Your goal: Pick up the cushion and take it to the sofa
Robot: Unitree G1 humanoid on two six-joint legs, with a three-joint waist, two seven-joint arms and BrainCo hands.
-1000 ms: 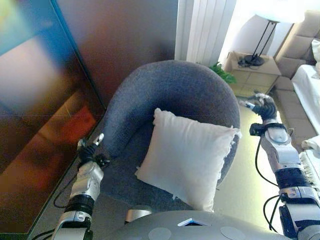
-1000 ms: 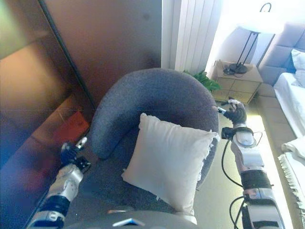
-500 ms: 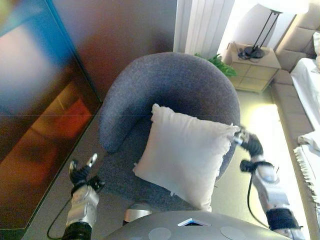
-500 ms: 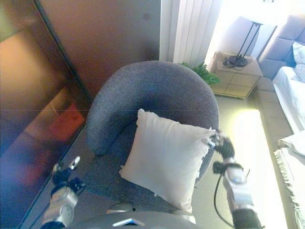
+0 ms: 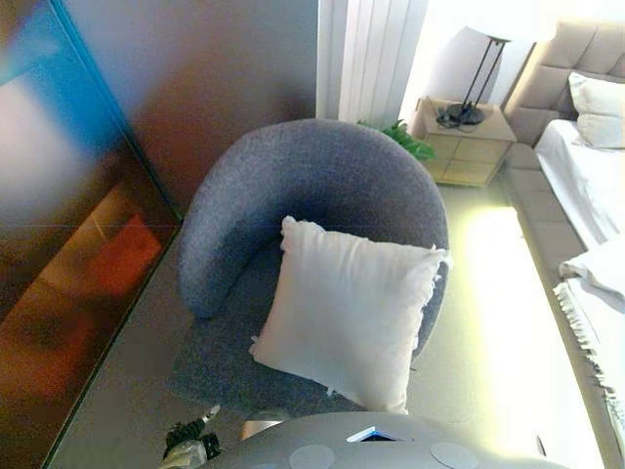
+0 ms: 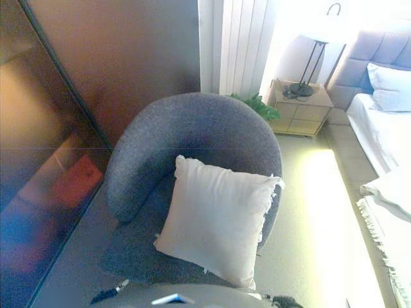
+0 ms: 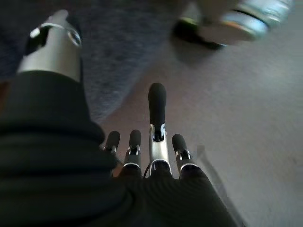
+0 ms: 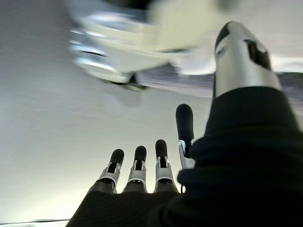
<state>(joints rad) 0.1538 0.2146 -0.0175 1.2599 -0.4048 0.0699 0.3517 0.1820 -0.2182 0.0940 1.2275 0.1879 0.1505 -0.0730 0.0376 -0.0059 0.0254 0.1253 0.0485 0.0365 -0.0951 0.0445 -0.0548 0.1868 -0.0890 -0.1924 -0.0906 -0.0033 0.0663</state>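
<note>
A white square cushion (image 5: 342,313) leans upright in the seat of a round grey armchair (image 5: 322,176), against its right side. Nothing touches it. My left hand (image 5: 190,447) just shows at the bottom edge of the left eye view, low beside the chair's front left. In the left wrist view that hand (image 7: 156,142) hangs over the floor by the chair's base, fingers relaxed and holding nothing. My right hand (image 8: 184,127) is also down near the floor, empty, with loose fingers.
A dark glossy panel (image 5: 68,195) stands along the left. Behind the chair are pale curtains (image 5: 366,59), a green plant (image 5: 400,137) and a nightstand (image 5: 464,147) with a lamp. A white-covered bed (image 5: 586,195) with a pillow runs along the right.
Both arms have dropped from beside the chair to below the eye views. The camera has shifted a little. The cushion stays on the chair.
</note>
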